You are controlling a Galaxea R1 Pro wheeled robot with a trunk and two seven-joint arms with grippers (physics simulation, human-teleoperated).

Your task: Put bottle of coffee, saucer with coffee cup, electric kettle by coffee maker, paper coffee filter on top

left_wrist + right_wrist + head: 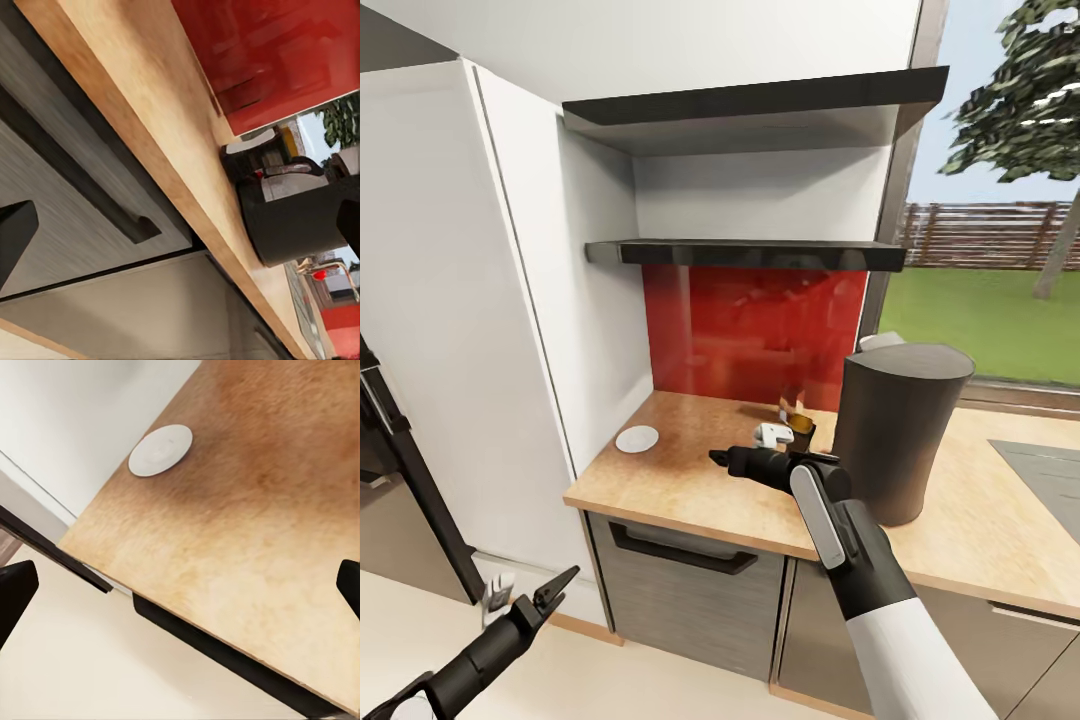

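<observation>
A white saucer lies on the wooden countertop near the white side wall. My right gripper hovers open over the counter to the right of the saucer, nothing between its fingers. Just behind it sit a small white cup-like thing and a yellowish-brown bottle-like item, both partly hidden by the arm. A tall dark cylindrical appliance stands to the right; I cannot tell whether it is kettle or coffee maker. My left gripper hangs open low, below counter height.
Two dark shelves sit above a red backsplash. A grey drawer front with a dark handle lies under the counter. A window with a lawn view is at right, a sink drainboard edge at far right.
</observation>
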